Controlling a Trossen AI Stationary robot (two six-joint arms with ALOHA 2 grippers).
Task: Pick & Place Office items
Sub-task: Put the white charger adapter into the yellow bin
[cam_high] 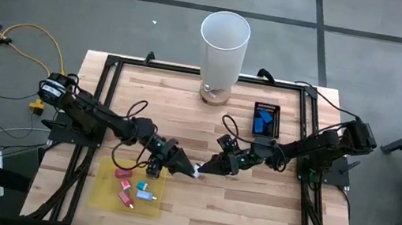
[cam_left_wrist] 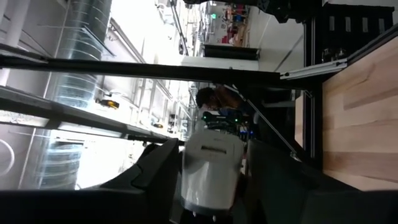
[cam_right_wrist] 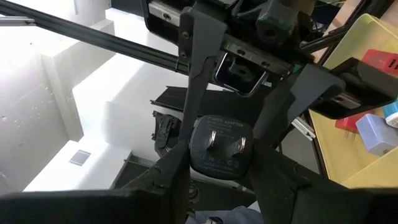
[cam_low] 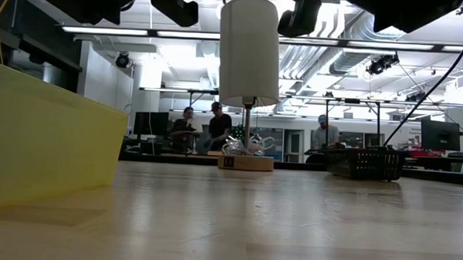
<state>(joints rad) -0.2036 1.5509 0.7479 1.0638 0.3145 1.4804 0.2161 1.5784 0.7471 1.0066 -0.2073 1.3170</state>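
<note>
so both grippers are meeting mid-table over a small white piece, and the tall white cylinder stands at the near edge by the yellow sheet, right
Not quite. The high view shows the tall white cylinder at the far edge, away from the yellow sheet. The left gripper and right gripper do meet mid-table at a small white piece.

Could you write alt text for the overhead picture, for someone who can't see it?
Two dark robot arms meet at the middle of a wooden table, the left gripper and right gripper holding one small white item between them. Small colored pieces lie on a yellow sheet.
</note>
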